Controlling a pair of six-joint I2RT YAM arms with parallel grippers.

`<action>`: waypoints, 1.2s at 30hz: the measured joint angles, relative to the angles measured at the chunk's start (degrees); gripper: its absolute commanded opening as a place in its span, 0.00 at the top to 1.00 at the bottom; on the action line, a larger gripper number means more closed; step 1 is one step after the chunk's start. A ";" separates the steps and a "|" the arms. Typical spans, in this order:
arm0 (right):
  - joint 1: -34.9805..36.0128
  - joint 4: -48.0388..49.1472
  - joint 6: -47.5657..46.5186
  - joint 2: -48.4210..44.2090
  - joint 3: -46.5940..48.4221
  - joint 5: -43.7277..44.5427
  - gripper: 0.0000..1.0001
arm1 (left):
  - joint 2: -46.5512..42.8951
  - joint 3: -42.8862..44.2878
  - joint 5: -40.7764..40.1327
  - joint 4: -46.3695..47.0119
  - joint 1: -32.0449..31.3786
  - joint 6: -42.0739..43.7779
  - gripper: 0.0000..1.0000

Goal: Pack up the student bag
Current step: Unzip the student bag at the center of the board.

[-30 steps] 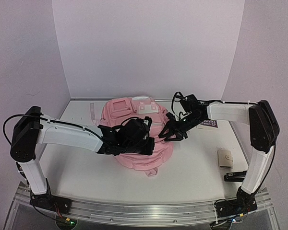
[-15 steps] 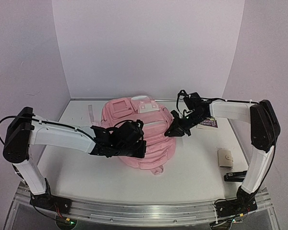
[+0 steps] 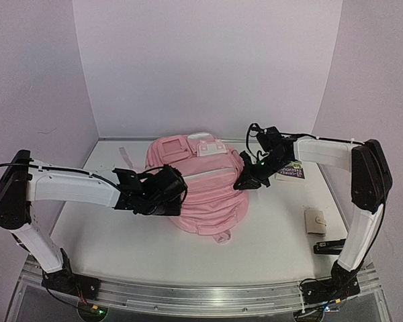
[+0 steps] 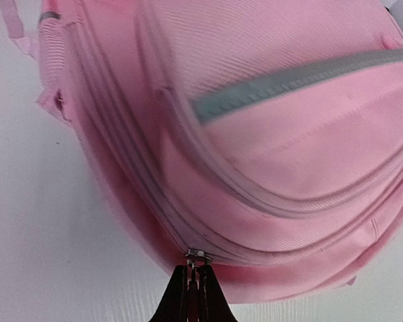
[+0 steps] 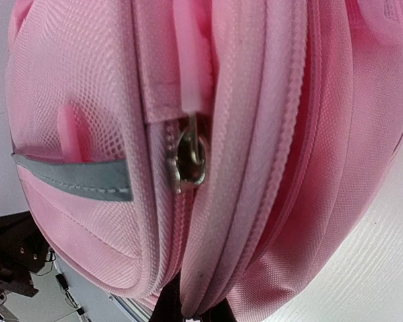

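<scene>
The student bag (image 3: 205,191), a large pink backpack, lies flat in the middle of the table. My left gripper (image 3: 180,192) is at its left side. In the left wrist view this gripper (image 4: 193,276) is shut on a thin zipper pull, with the metal slider (image 4: 197,255) just above the tips on the bag's (image 4: 275,154) lower zip line. My right gripper (image 3: 242,182) is at the bag's right edge. In the right wrist view it (image 5: 191,312) is shut on a ridge of the bag's (image 5: 269,134) zipper seam, below another metal slider (image 5: 190,159).
A dark-covered booklet (image 3: 292,172) lies right of the bag under the right forearm. A small beige wallet (image 3: 315,220) and a black object (image 3: 329,247) sit near the right arm's base. A pale strap (image 3: 124,158) trails at the back left.
My right gripper has shut on the bag's right edge. My left gripper has travelled left along the bag with the zipper pull. The bag has shifted slightly.
</scene>
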 measured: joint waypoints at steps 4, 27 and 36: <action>0.04 -0.32 -1.49 0.00 0.22 0.74 1.00 | -1.43 -0.17 -1.75 0.37 3.20 1.50 1.00; 1.34 2.38 -4.81 1.03 2.66 -0.74 1.00 | -8.76 -13.82 8.52 29.47 18.73 28.39 1.00; 4.28 3.08 -5.62 2.27 3.77 -0.25 1.00 | -4.19 -10.32 10.70 28.73 23.83 28.34 0.97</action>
